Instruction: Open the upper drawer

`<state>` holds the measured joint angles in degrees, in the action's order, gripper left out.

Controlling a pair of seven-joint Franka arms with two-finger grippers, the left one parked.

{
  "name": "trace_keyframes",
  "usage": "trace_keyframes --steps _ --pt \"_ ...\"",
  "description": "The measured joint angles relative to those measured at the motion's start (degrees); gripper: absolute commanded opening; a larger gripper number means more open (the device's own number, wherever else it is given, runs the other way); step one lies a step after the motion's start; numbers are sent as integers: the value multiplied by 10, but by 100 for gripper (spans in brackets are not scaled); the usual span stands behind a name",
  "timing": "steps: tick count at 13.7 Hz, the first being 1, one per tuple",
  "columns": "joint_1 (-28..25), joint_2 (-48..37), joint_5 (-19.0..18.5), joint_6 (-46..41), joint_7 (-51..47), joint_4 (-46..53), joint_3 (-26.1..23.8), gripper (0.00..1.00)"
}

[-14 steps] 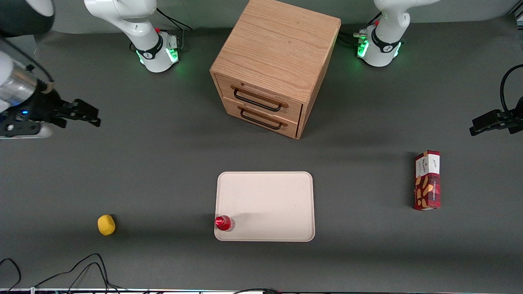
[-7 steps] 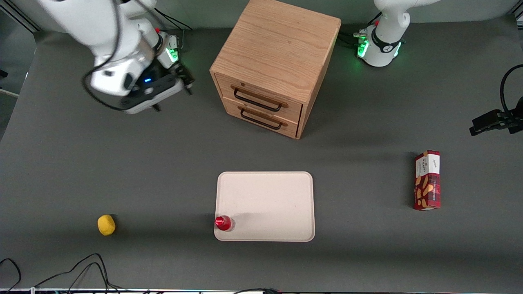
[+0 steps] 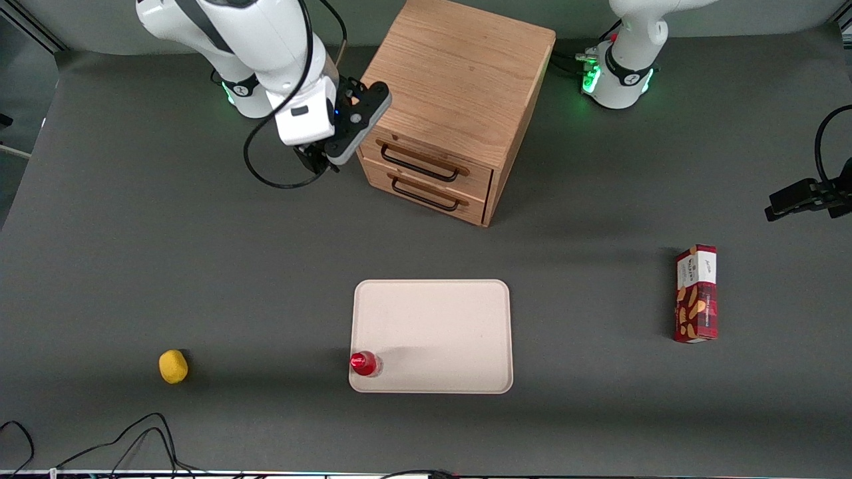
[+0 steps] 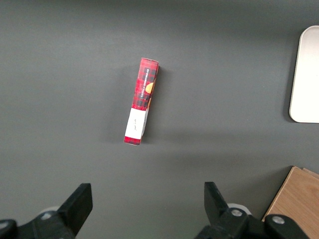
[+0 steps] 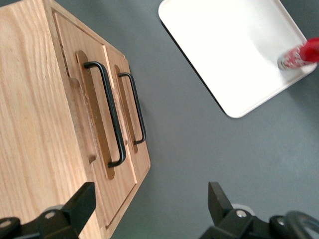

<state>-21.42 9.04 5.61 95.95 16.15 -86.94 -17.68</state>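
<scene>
The light oak cabinet (image 3: 452, 73) stands at the back middle of the table. Its upper drawer (image 3: 367, 141) is shut, with a black wire handle (image 3: 419, 164) across its front. The identical lower drawer (image 3: 379, 178) beneath it is also shut. My right gripper (image 3: 318, 159) hangs beside the cabinet's corner toward the working arm's end, higher than the drawer fronts and touching nothing. In the right wrist view the gripper (image 5: 149, 204) is open and empty, with the upper drawer (image 5: 75, 99) and its handle (image 5: 112, 114) ahead of one of its fingers (image 5: 82, 201).
A white tray (image 3: 432, 319) lies nearer the front camera than the cabinet, with a red bottle (image 3: 364, 363) at its corner. A yellow lemon (image 3: 173, 366) lies toward the working arm's end. A red snack box (image 3: 696, 293) lies toward the parked arm's end.
My right arm has swung in from the working arm's end of the table to the cabinet's corner. The drawers and other objects have not moved.
</scene>
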Motion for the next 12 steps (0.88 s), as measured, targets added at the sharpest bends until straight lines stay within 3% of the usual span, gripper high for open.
trace_keyframes --steps 8,12 --pt "-10 74 6 37 36 -4 -36 100" --pt "-10 116 6 104 63 -32 -38 100"
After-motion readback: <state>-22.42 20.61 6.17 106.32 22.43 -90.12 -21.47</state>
